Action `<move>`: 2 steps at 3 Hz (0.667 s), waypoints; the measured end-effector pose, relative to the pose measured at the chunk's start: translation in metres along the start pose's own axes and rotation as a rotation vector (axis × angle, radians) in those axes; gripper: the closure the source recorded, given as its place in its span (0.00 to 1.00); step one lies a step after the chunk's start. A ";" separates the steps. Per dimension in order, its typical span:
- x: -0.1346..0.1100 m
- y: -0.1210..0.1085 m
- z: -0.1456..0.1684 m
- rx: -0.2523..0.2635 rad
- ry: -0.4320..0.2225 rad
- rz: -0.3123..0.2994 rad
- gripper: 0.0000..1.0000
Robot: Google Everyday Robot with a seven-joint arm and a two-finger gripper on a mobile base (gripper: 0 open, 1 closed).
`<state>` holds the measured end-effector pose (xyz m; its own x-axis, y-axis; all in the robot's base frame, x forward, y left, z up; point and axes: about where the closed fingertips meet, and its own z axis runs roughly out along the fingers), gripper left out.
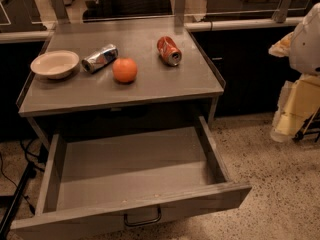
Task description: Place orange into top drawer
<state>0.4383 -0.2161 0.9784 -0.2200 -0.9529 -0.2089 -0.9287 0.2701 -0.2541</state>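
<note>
The orange lies on the grey countertop, near its middle, between two tipped cans. The top drawer under the counter is pulled wide open and nothing lies inside; its flat front panel carries a dark loop handle. My arm's white and pale yellow parts are at the right edge of the view, with the gripper hanging beside the cabinet, far to the right of the orange and above the floor. It holds nothing that I can see.
A silver can lies on its side left of the orange. A red-orange soda can lies tipped to its right. A pale bowl stands at the counter's left end. Speckled floor is to the right.
</note>
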 end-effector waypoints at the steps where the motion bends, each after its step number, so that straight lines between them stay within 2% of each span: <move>1: -0.004 -0.001 0.001 0.000 -0.001 -0.008 0.00; 2: -0.024 -0.007 0.005 -0.002 -0.006 -0.055 0.00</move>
<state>0.4514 -0.1940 0.9808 -0.1669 -0.9653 -0.2007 -0.9398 0.2174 -0.2638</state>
